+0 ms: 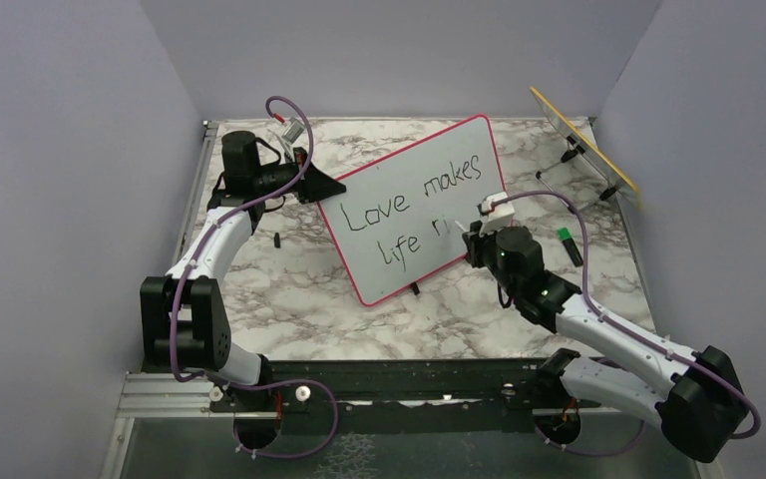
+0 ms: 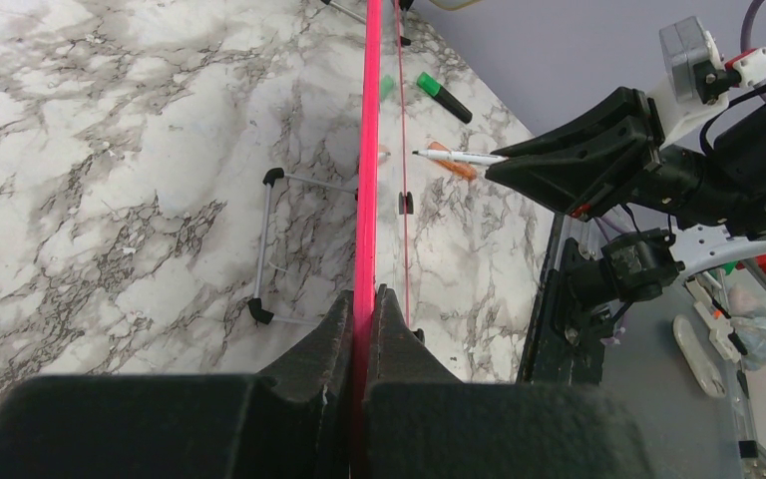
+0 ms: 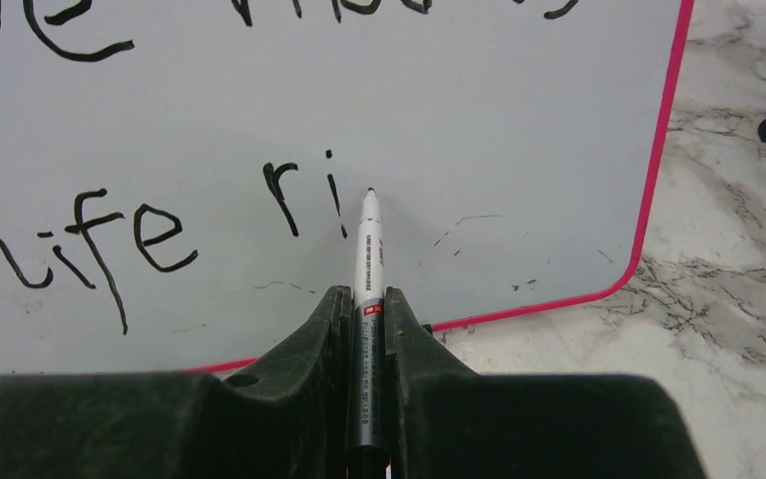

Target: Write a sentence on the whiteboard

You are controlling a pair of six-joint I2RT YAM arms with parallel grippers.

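Board (image 1: 399, 178) edge is pinched in the left claw (image 2: 364, 299), pen (image 3: 368, 244) clamped in the right claw (image 3: 364, 301); the sentence (image 1: 377, 214) is written to "ri", so "c" is needed next

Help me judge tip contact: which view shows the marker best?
Right wrist: the marker fills the centre, tip pointing at the whiteboard beside "ri". Left wrist shows it small, side-on; top external mostly hides it behind the right tool.

surface: marble table (image 1: 289, 294) | on it — whiteboard (image 1: 399, 165); green marker (image 1: 569, 244); yellow-edged panel (image 1: 583, 140)
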